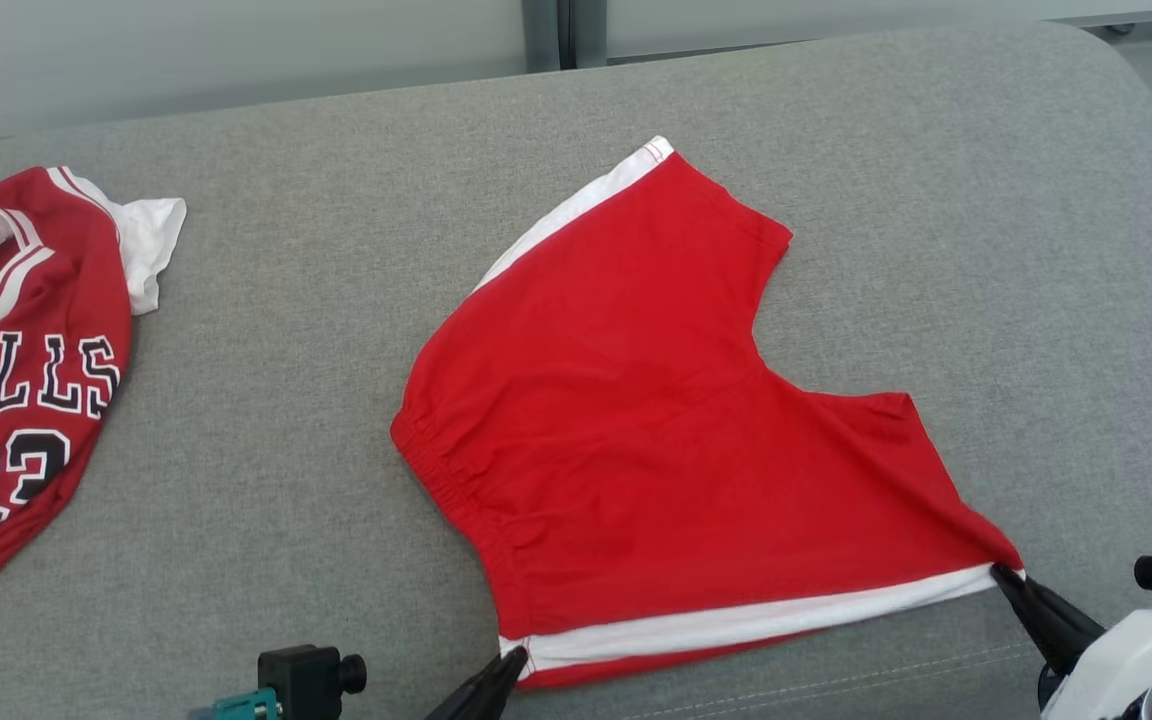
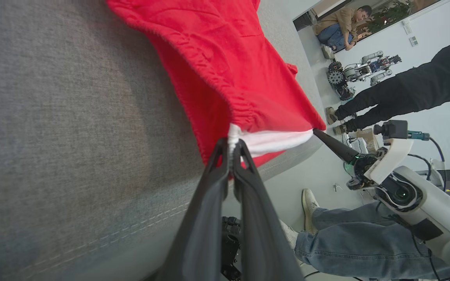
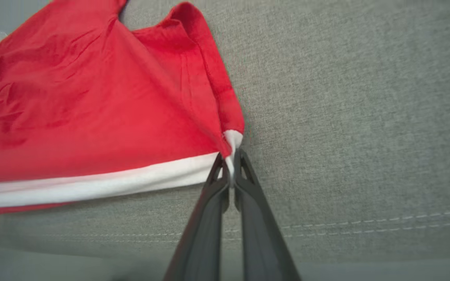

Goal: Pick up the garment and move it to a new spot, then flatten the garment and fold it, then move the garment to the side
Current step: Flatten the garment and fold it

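Two dark pincers on glossy white arms.

The left gripper [image 2: 232,145] and right gripper [image 3: 231,160] each have two long charcoal fingers [image 3: 209,218] tapering to slim points, with a small triangular cut-out just behind each tip. Behind the right gripper's fingers sits a black collar [image 2: 353,160] with a green glow, then a curved white shell [image 2: 391,156] carrying a black boxy block [image 2: 393,128], a teal plug [image 2: 418,135] and a thin black cable [image 2: 440,150]. Farther back are a round black joint [image 2: 399,193] with a green light and a dark band [image 2: 426,230] on the pale forearm [image 2: 443,212]. Beside the left gripper's base are a black knobbed mount [image 1: 301,675] and a teal fitting [image 1: 236,705].
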Controlling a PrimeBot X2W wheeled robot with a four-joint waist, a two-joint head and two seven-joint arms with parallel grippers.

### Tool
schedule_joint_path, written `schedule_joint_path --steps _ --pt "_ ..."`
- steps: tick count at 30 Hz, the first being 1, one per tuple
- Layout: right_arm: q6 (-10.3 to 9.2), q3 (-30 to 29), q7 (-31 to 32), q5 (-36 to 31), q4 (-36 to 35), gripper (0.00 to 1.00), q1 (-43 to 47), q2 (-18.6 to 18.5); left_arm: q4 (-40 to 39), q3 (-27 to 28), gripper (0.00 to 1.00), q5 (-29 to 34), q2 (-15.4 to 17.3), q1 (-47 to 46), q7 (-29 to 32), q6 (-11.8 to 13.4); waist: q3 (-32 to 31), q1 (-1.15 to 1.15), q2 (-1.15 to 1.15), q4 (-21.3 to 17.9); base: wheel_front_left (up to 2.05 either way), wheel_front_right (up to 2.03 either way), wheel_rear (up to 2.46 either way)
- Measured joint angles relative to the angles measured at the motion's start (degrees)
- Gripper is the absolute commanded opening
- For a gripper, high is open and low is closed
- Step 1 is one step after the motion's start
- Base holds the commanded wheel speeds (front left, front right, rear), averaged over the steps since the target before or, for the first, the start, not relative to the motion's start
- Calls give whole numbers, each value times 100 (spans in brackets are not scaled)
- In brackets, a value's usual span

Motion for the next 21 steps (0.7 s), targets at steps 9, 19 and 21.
schedule_joint_path --steps 9,19,21 --pt "0 43 494 964 -1756 0 -438 -302 -1049 170 0 1 485 -4 424 200 328 0 0 84 0 0 0" --pt "-18 -521 1329 1572 -2214 0 -1846 -672 -2109 389 0 -399 605 -691 1137 523 969 0 0 290 0 0 0" --pt "-96 -658 1462 1614 -2210 0 -2111 -757 -2258 466 0 -527 556 -868 1249 621 1110 0 0 369 0 0 0"
